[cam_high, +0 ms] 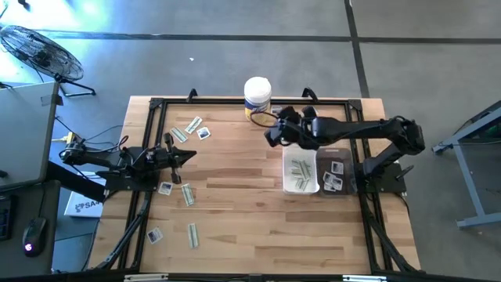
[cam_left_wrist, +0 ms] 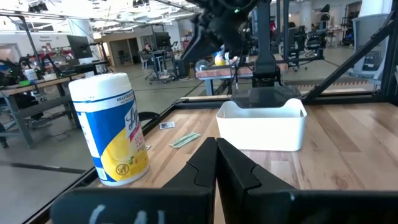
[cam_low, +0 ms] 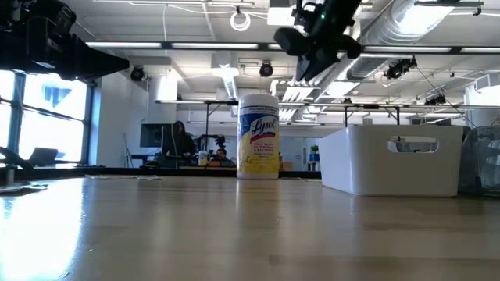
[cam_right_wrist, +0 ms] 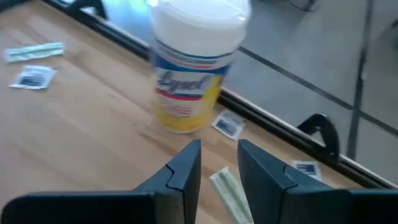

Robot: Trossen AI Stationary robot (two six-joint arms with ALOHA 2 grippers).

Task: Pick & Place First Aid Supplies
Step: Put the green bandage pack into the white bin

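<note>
Narrow green-white strips [cam_high: 188, 194] and small white square packets [cam_high: 165, 188] lie flat and scattered on the wooden table's left half. More strips lie in the white bin [cam_high: 300, 182], and white squares lie in the dark bin [cam_high: 335, 185]. My right gripper [cam_high: 272, 137] hangs open, high above the table beside the white canister [cam_high: 257, 95]. In the right wrist view [cam_right_wrist: 219, 149], a strip [cam_right_wrist: 231, 190] lies on the table below its fingers, with a square packet [cam_right_wrist: 228, 126] by the canister's foot. My left gripper [cam_high: 192, 155] waits shut [cam_left_wrist: 216, 146] over the table's left side.
The tall white canister with a yellow label [cam_low: 258, 147] stands near the table's far edge. The white bin [cam_low: 391, 160] and the dark bin sit side by side on the right. A black frame [cam_high: 156, 106] runs around the tabletop. Bare wood lies in the middle and near side.
</note>
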